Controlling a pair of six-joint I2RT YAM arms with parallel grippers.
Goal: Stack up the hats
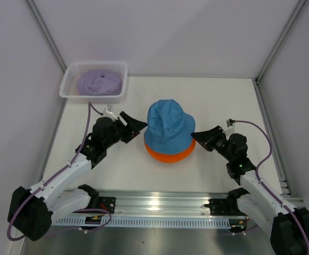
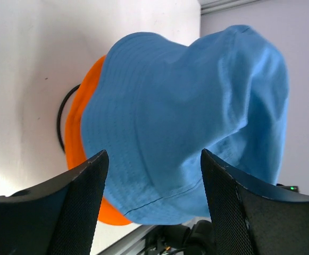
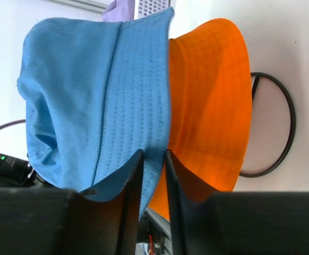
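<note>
Nearest in the top view, both arm bases sit on the metal rail [image 1: 154,204] along the near table edge.

L gripper [image 1: 138,129] is at 9 o'clock of the hat stack, level w/ the blue crown. Its fingers [image 2: 85,202] are spread wide, the blue brim between them, tips reaching the stack.

R gripper [image 1: 195,137] is at 3 o'clock of the stack, tip at the brim edge. In the R wrist view its fingers [image 3: 133,196] stand narrow, w/ the lower edge of the blue hat's brim caught in the slot.

Blue hat [image 1: 167,125] sits on top of the orange hat [image 1: 167,154] at table centre, crown dented and leaning. The orange brim pokes out all along the near side, from approx 4 to 8 o'clock. A thin black wire stand [image 3: 282,133] shows under the orange hat, its ring lying on the table past the brim.

Bare white tabletop runs from 12 to 3 o'clock of the stack, out to the far and R edges.

Farthest, at 11 o'clock, the white mesh basket [image 1: 69,85] fills the far-L corner against the wall, w/ the lavender hat [image 1: 100,82] lying inside it, well apart from the stack.
</note>
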